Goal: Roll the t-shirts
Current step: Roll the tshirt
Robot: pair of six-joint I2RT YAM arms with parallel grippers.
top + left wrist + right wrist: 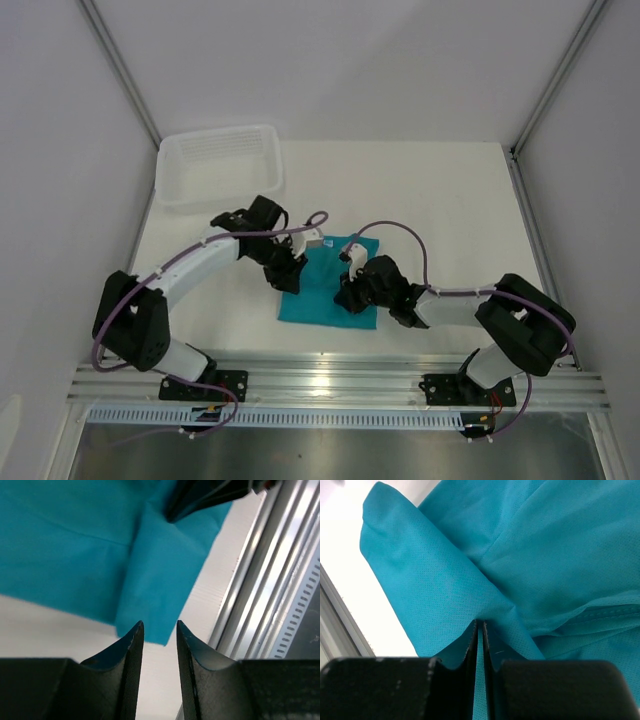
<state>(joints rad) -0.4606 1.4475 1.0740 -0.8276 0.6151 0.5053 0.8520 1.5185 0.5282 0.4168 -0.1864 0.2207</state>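
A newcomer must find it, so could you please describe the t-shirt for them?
Start at the white table; near its front edge, between the left arm and the right arm, lies the t-shirt. It is the only teal cloth there, unlike the rigid white tray in the far left corner.

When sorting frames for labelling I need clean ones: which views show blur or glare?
Top external: even light, glare on the metal rail. Left wrist: t-shirt soft, rail streaked bright. Right wrist: t-shirt weave crisp, table blown white.
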